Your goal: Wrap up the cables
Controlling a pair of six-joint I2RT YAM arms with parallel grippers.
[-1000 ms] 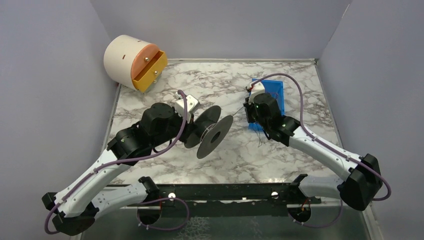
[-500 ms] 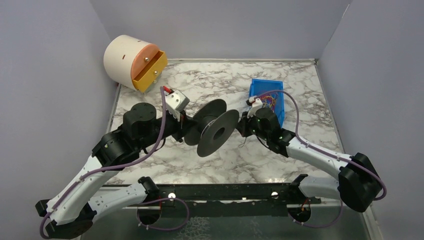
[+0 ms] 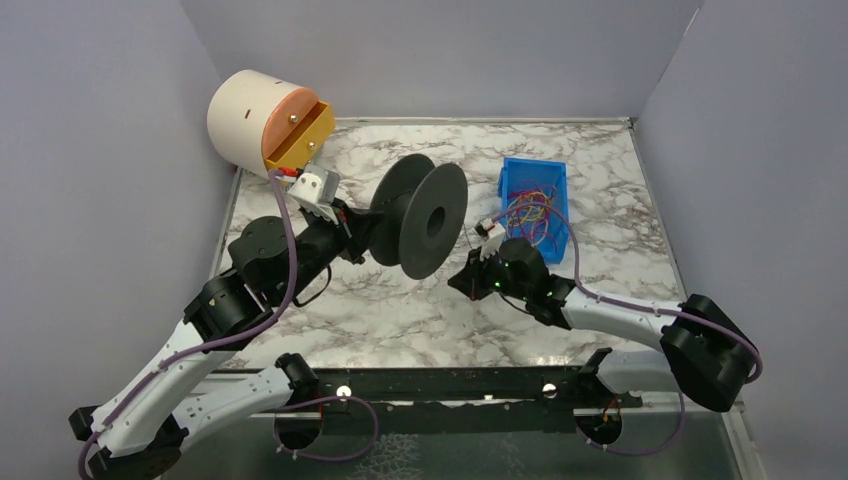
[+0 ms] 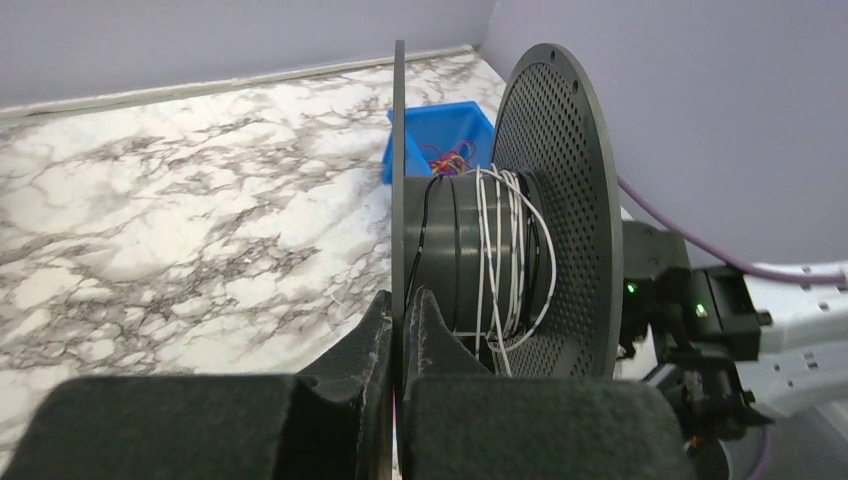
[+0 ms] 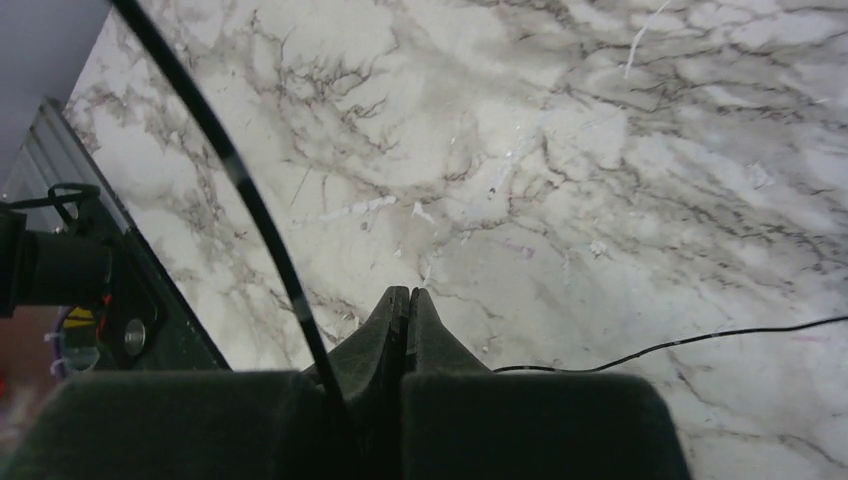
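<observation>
Top view: spool (image 3: 420, 215) is now raised to upper centre, flange pinched tight by left gripper (image 4: 403, 305); right gripper (image 3: 462, 283), closed on cable (image 5: 650, 348), is drawn lower, likely tensioning another turn.

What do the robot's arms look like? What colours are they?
The left arm and right arm are white tubes joined by chunky black round joints. A purple cable loops along each. The left gripper and right gripper have dark wedge-shaped fingers with a rough, foamy surface. Tiny green lights glow near the right wrist.
</observation>
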